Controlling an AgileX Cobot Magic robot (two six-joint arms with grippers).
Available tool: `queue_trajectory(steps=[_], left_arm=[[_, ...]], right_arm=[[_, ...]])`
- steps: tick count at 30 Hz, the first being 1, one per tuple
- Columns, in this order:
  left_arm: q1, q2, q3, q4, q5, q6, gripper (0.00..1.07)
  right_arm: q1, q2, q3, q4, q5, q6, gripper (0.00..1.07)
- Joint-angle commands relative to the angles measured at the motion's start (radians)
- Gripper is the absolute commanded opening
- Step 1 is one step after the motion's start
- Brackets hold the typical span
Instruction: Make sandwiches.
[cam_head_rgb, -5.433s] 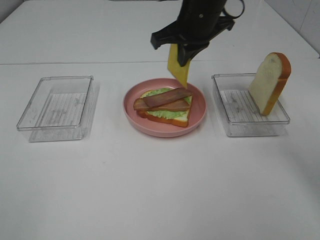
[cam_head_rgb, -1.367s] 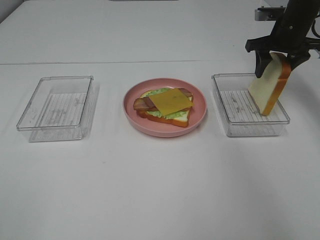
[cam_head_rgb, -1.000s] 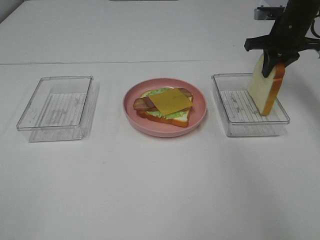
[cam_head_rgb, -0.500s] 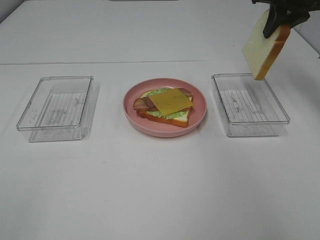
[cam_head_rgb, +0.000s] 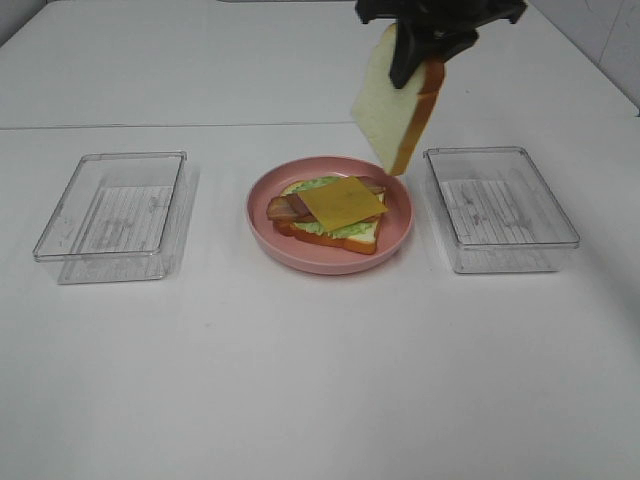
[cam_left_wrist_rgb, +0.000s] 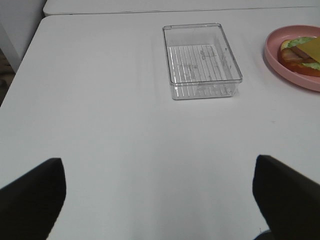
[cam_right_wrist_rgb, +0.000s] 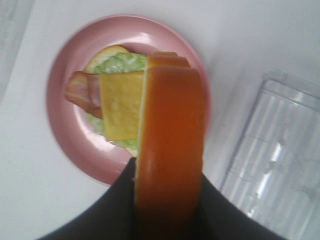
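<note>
On the pink plate (cam_head_rgb: 262, 215) lies a stack: a bread slice, green lettuce, bacon strips (cam_head_rgb: 285, 207) and a yellow cheese slice (cam_head_rgb: 340, 201) on top. My right gripper (cam_head_rgb: 420, 45) is shut on a second white bread slice (cam_head_rgb: 390, 105) with orange-brown crust and holds it on edge in the air above the plate's right rim. In the right wrist view the slice's crust (cam_right_wrist_rgb: 170, 145) fills the middle, with the stack (cam_right_wrist_rgb: 117, 102) below it. My left gripper (cam_left_wrist_rgb: 157, 200) is open, high over bare table, far from the plate.
A clear plastic tray (cam_head_rgb: 112, 215) stands left of the plate, and it also shows in the left wrist view (cam_left_wrist_rgb: 201, 60). Another clear tray (cam_head_rgb: 497, 207) stands right of the plate. Bare white table lies in front.
My right gripper has carried the bread slice leftward from above the right tray to over the plate's right side. Earlier the cheese slice was laid on the bacon.
</note>
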Motion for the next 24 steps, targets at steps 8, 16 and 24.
queue_trajectory(steps=[8, 16, 24], left_arm=[[0.002, -0.014, 0.002, -0.004, -0.007, -0.004, 0.94], [0.002, -0.014, 0.002, -0.004, -0.007, -0.004, 0.94], [0.002, -0.014, 0.002, -0.004, -0.007, -0.004, 0.94]], right_arm=[[0.112, 0.067, 0.002, 0.157, -0.109, -0.006, 0.0], [0.109, 0.158, 0.002, 0.165, -0.127, -0.006, 0.0], [0.109, 0.218, 0.002, 0.085, -0.134, 0.006, 0.0]])
